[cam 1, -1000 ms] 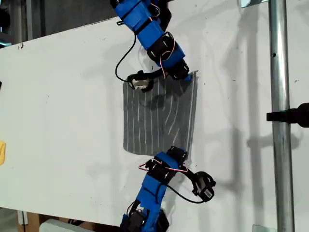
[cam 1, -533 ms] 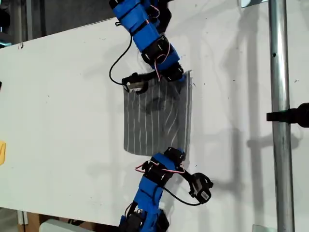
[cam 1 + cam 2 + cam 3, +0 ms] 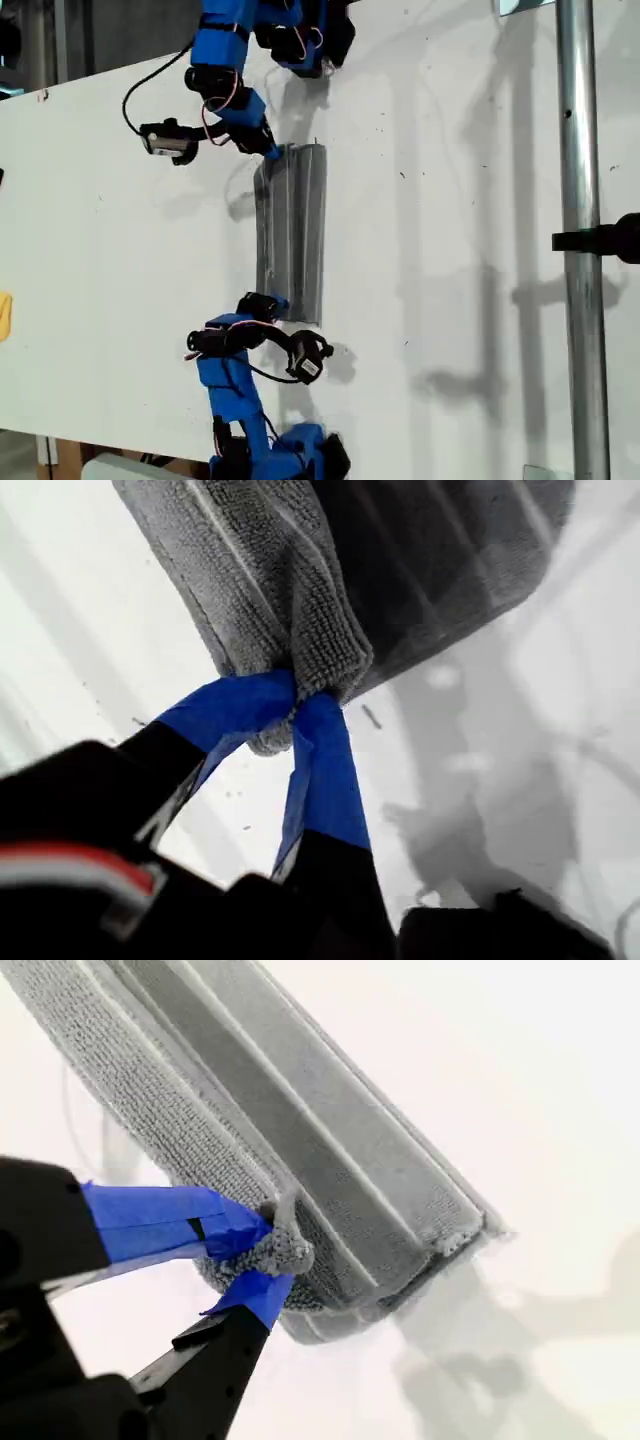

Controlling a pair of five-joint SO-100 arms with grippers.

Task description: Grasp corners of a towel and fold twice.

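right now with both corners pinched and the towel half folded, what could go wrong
1. My first gripper pinches only the tip of the towel; a harder pull could slip it free.
2. My second gripper holds a small bunched corner the same way, so one end might drop first and skew the fold.
3. In the exterior view the carried edge stops short of the edge on that view's left, so releasing here could leave an uneven fold.

- Towel (image 3: 291, 235): dark grey, thin white parallel stripes.
- Table (image 3: 120, 230): plain white.
- Arms beside the towel: bright blue segments, black joints and cables.
- Fingertips (image 3: 325, 770) pinching the towel: blue tape over black.
- Pole (image 3: 580, 240): silver-grey metal.
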